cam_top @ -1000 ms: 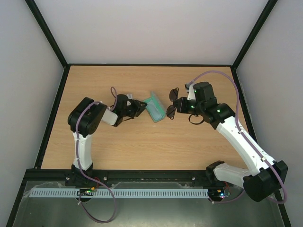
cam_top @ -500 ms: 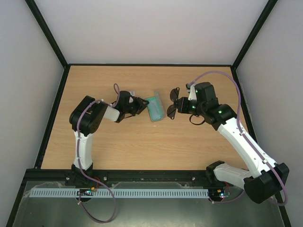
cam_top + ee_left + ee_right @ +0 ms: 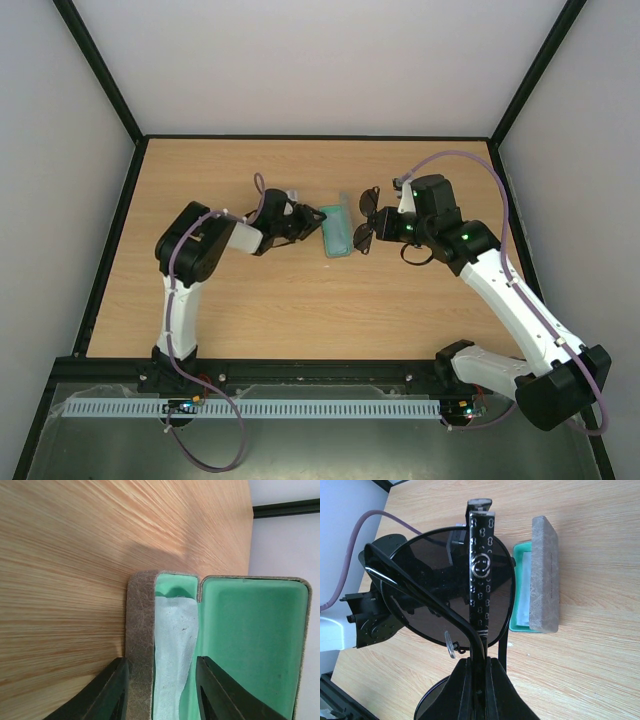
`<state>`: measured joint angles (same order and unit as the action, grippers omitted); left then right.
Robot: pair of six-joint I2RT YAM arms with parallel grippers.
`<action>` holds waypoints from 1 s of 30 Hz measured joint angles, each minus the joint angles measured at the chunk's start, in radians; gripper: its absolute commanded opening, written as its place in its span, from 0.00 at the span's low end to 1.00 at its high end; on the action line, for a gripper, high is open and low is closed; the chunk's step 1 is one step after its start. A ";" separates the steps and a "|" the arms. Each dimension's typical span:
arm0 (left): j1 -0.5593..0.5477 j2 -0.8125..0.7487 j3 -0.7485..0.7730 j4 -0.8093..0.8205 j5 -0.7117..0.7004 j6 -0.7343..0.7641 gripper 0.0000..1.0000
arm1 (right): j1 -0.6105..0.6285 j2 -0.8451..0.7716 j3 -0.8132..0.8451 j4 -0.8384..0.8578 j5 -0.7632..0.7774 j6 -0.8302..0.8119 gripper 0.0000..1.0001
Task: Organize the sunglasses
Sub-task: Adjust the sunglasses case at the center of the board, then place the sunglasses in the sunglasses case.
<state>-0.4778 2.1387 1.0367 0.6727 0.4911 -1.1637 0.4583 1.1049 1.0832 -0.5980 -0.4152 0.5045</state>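
The sunglasses (image 3: pixel 366 222) have dark round lenses (image 3: pixel 435 580) and thin dark frames. My right gripper (image 3: pixel 386 228) is shut on them at the folded temples (image 3: pixel 482 665) and holds them above the table, just right of the case. The grey case (image 3: pixel 337 240) lies open, with green lining (image 3: pixel 250 640) and the light blue cloth (image 3: pixel 172 650) inside. My left gripper (image 3: pixel 312 222) is open at the case's left end. Its fingers (image 3: pixel 110 695) straddle the case's grey wall (image 3: pixel 140 645) and the cloth. In the right wrist view the case (image 3: pixel 543 575) shows behind the sunglasses.
The wooden table (image 3: pixel 300 310) is bounded by a black frame and white walls. The left arm's cable (image 3: pixel 262 190) loops just behind its wrist. The right arm's cable (image 3: pixel 470 158) arcs over the far right corner.
My left gripper has moved right up to the case, and the case has shifted slightly right. My right gripper with the sunglasses has barely moved.
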 measured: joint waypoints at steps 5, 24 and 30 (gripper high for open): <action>-0.003 0.003 0.014 -0.014 0.002 0.013 0.45 | 0.000 0.000 0.000 -0.001 0.000 0.000 0.01; 0.056 -0.336 -0.187 -0.092 0.043 0.068 0.74 | 0.000 0.042 0.021 -0.008 -0.008 -0.003 0.01; 0.056 -0.612 -0.254 -0.225 0.043 0.148 0.98 | 0.000 0.114 0.101 -0.019 -0.018 -0.001 0.01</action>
<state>-0.4221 1.5265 0.7826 0.4473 0.5346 -1.0157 0.4583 1.2186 1.1843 -0.6170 -0.4332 0.5034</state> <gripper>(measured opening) 0.825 0.060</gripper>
